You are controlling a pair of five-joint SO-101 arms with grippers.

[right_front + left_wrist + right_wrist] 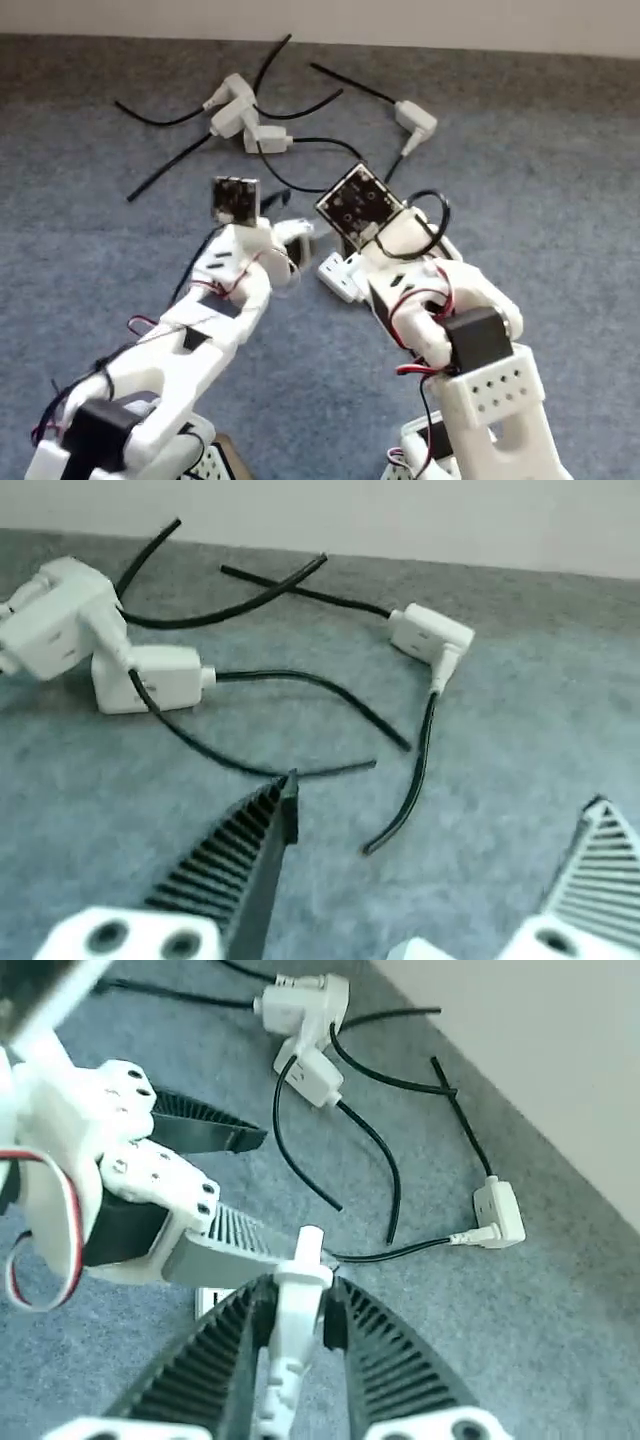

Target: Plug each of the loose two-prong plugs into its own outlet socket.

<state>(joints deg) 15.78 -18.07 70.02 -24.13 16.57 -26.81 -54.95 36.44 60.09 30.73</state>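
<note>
While sorting out alignment, got right claw (295,1300) clamped on a white plug (304,1252), left claw (443,792) gaping open alongside, probably for steadying.

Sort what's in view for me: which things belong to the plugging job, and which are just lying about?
Job:
white plug, clamped in right gripper
open left gripper
cluster of white corded pieces
lone corded piece
white block between the arms

Just there:
grey carpet
pale wall
</note>
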